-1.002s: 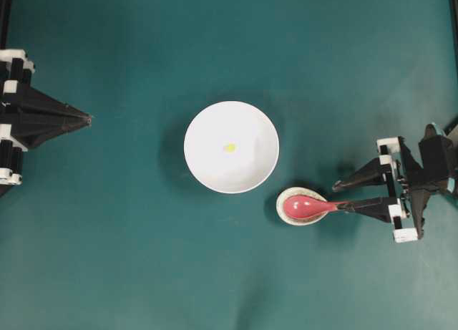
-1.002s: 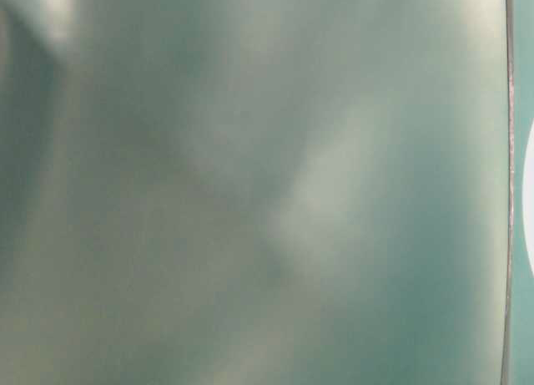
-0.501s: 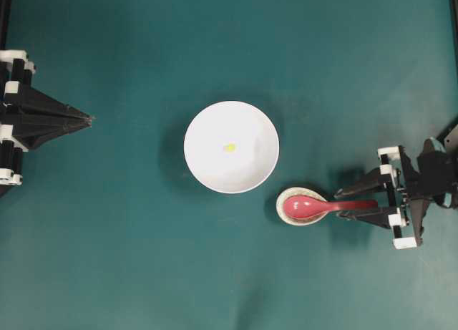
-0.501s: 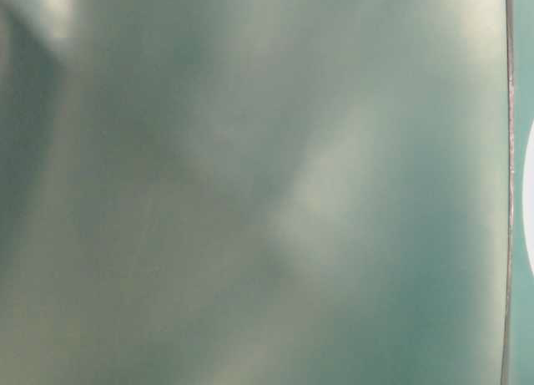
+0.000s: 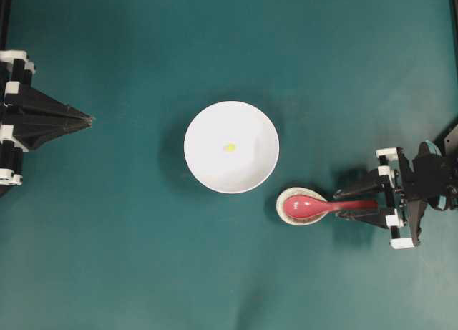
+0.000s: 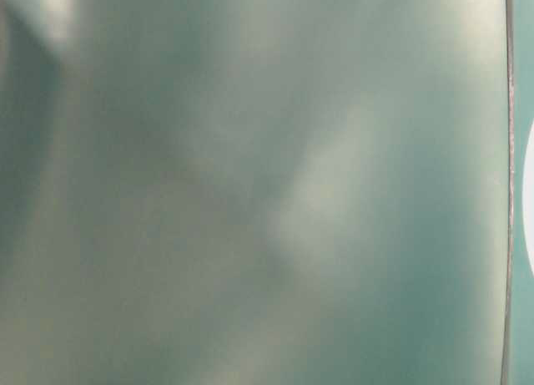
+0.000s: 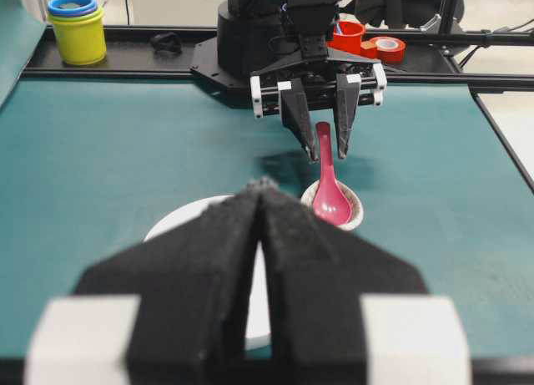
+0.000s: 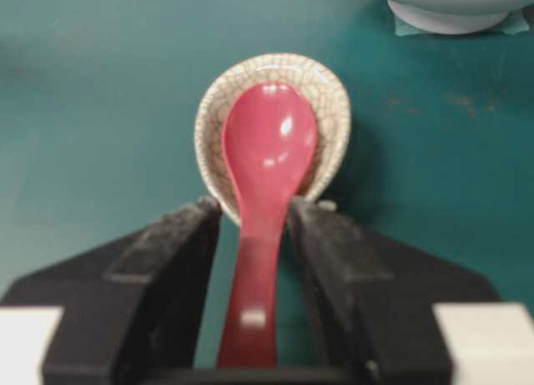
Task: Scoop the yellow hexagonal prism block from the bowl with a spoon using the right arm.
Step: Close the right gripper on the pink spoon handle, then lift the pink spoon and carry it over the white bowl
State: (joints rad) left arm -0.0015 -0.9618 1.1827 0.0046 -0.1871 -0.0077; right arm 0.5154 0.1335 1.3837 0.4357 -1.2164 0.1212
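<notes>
The tiny yellow hexagonal prism block (image 5: 230, 147) lies near the middle of the white bowl (image 5: 215, 169). Right of the bowl, the pinkish-red spoon (image 5: 308, 206) rests with its scoop in a speckled beige spoon rest (image 5: 281, 205), handle pointing right. My right gripper (image 5: 337, 205) is open and straddles the handle, one finger on each side. The right wrist view shows small gaps between the spoon (image 8: 267, 151) and both fingers (image 8: 188, 243). My left gripper (image 5: 89, 119) is shut and empty at the far left, well away from the bowl.
In the left wrist view, stacked yellow and blue cups (image 7: 77, 30) and red tape rolls (image 7: 386, 47) sit on the black frame behind the right arm, off the teal mat. The table-level view is a teal blur.
My right gripper turned to line up with the spoon handle and moved a little lower, so its open fingers now flank the handle. The left arm stayed still.
</notes>
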